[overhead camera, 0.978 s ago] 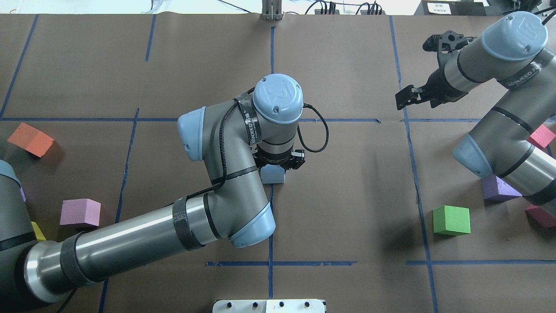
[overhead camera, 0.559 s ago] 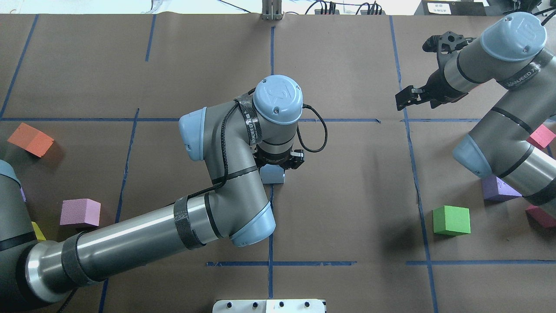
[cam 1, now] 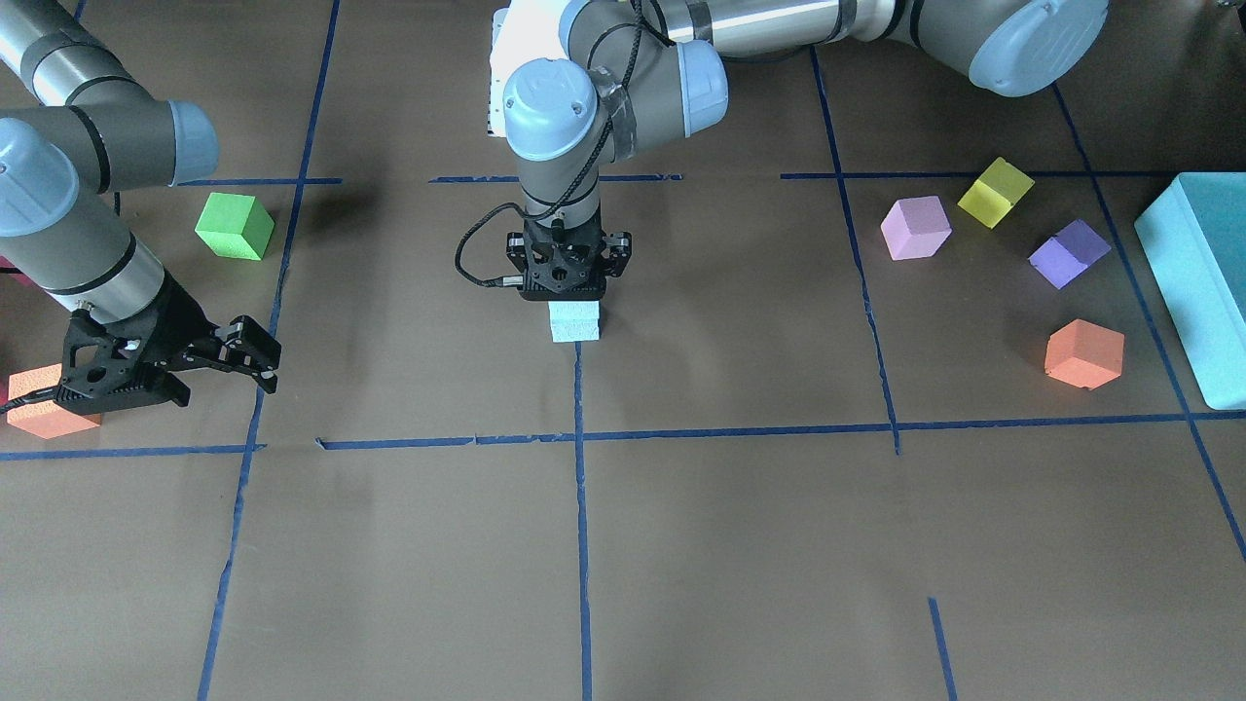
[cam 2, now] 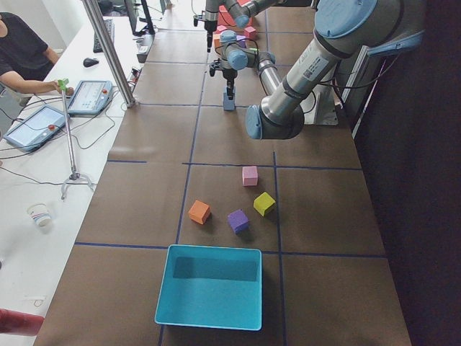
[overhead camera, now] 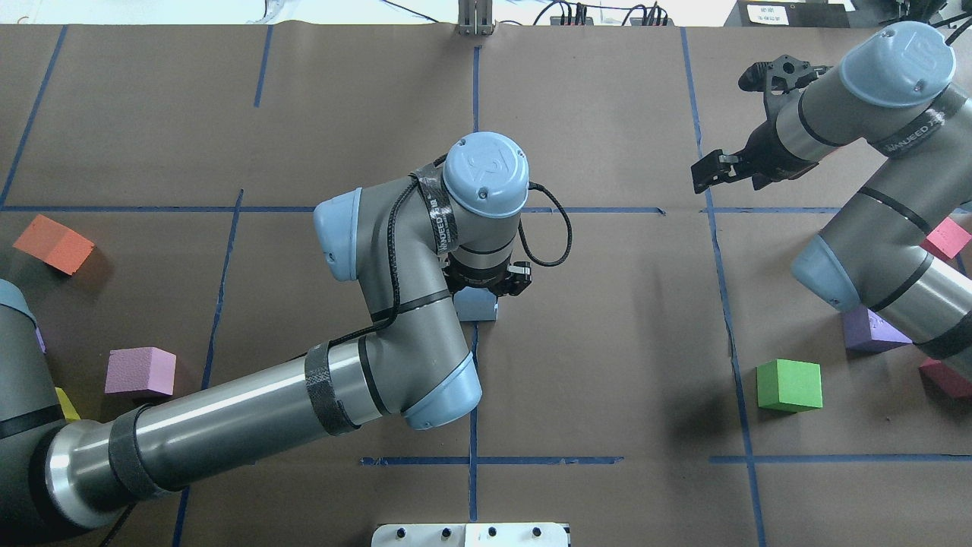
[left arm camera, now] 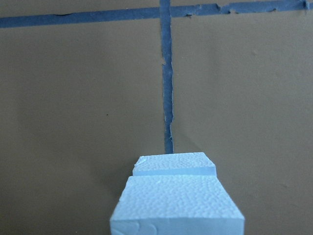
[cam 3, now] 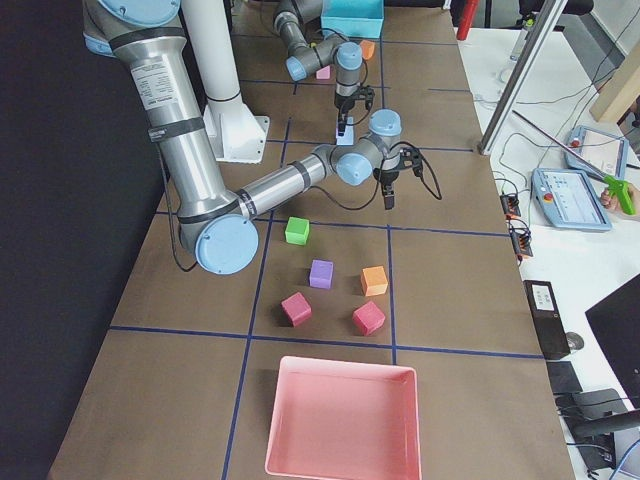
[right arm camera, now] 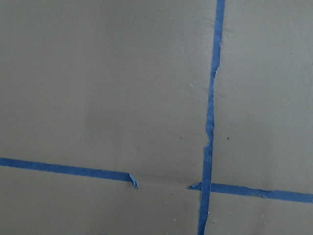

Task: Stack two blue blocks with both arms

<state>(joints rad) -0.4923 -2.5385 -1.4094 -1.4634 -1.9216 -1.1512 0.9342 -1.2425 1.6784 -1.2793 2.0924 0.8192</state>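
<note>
My left gripper (cam 1: pixel 574 295) points straight down over the table's middle, over a blue tape line. It is shut on a pale blue block (left arm camera: pixel 178 205). That block rests on the second blue block (left arm camera: pixel 175 165), set slightly nearer the camera than it. From the front, part of the blue stack (cam 1: pixel 574 323) shows under the gripper body. From overhead, only a corner of the blue stack (overhead camera: pixel 477 305) shows. The fingers are partly visible from the front. My right gripper (cam 1: pixel 255 358) is open and empty, hovering far off to the side. It also shows in the overhead view (overhead camera: pixel 706 173).
A green cube (cam 1: pixel 234 226) and an orange cube (cam 1: pixel 44 414) lie near the right arm. Pink (cam 1: pixel 915 227), yellow (cam 1: pixel 994 192), purple (cam 1: pixel 1069 253) and orange (cam 1: pixel 1083 352) cubes and a teal bin (cam 1: pixel 1202 282) lie on the left arm's side.
Almost nothing. The left arm's wrist has shifted very slightly; the blue stack and the right arm stay where they were.
</note>
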